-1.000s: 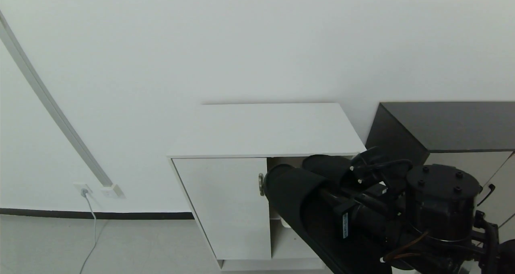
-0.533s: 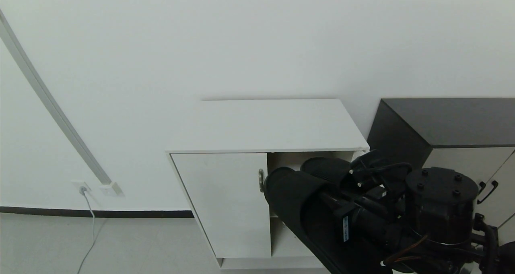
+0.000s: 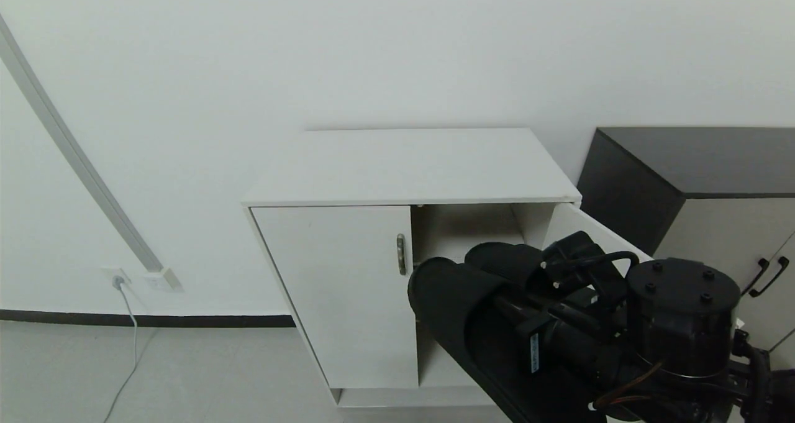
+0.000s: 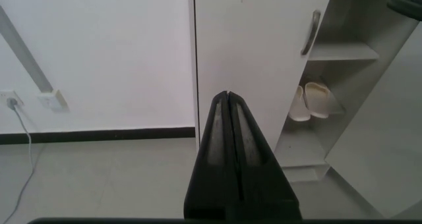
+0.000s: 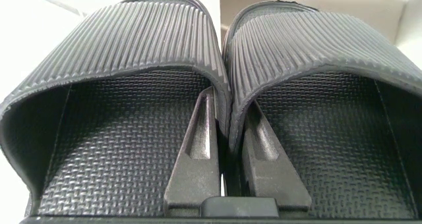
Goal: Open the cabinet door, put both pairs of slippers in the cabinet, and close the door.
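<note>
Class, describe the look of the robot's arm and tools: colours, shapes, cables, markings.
Right arm: black, round capped joint with bolt heads, black and orange cables, small pale label. Left tool: two long, dark, tapered fingers. Right tool: likewise dark grey.

A cabinet point(image 3: 410, 168) stands against the wall. A second cabinet point(image 3: 627, 187) is just beside it on the right, and a wall socket point(image 3: 118, 281) sits well to its left, near the floor. The left door point(image 3: 335, 286) is closed; the right door point(image 3: 599, 236) is swung outward. In front of the open compartment, the right gripper point(image 5: 229, 104) holds a pair of slippers point(image 3: 459, 305) side by side, one finger inside each. Another pair of slippers point(image 4: 315, 100) lies inside the compartment.
</note>
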`<state>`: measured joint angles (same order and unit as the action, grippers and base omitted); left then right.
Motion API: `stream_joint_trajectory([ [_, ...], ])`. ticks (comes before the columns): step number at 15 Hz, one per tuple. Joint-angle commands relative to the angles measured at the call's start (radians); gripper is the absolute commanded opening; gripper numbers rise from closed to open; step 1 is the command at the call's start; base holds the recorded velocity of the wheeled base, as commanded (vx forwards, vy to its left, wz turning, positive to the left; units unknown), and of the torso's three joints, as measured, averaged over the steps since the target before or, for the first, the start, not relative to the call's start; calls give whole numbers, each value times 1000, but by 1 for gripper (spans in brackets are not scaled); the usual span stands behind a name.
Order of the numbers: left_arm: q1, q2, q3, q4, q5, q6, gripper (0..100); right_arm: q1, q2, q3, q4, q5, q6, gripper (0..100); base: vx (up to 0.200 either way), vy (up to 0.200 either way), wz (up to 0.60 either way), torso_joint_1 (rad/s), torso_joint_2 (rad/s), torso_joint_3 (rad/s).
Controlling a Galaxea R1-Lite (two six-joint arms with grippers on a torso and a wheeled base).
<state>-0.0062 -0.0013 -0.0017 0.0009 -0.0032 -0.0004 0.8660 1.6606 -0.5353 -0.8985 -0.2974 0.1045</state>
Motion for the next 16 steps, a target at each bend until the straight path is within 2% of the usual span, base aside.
stream_joint_trajectory([
  [1,0,1,0,1,0,-1,0,1,-1,1,0,0,0,0,0,0,0,-217,544,325],
  [9,0,1,0,-1,0,0,0,1,-5,15,-2,0,-12,0,0,0,0,-197,514,318],
  [16,0,1,0,-1,0,0,0,2,2,34,-46,0,-29,0,0,0,0,-141,475,330],
])
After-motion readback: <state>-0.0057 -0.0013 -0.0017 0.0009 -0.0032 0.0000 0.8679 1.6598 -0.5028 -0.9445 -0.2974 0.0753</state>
